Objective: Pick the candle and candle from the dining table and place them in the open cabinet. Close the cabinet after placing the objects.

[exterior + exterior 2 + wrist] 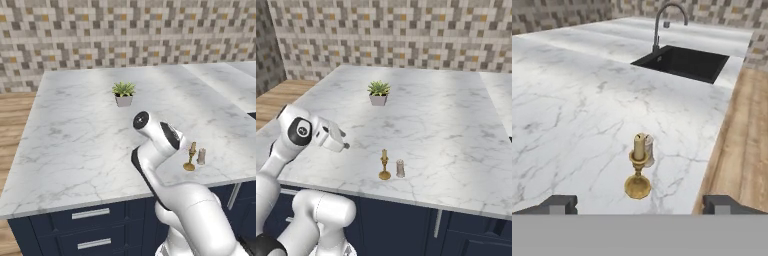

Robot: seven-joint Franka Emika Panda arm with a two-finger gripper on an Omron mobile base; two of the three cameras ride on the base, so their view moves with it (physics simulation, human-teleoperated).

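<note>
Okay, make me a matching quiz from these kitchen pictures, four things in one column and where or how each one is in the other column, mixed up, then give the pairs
Things:
1. taper candle
2. stub candle
3. potted plant
4. gripper

Descriptions:
A. open, holding nothing, above the dining table
B. far back on the marble, alone
C. upright in a brass holder near the front edge
D. short and grey-beige, standing beside the brass holder

Pairs: 1-C, 2-D, 3-B, 4-A

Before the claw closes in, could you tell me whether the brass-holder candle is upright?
Upright: the tan candle stands vertical on its round base.
</note>
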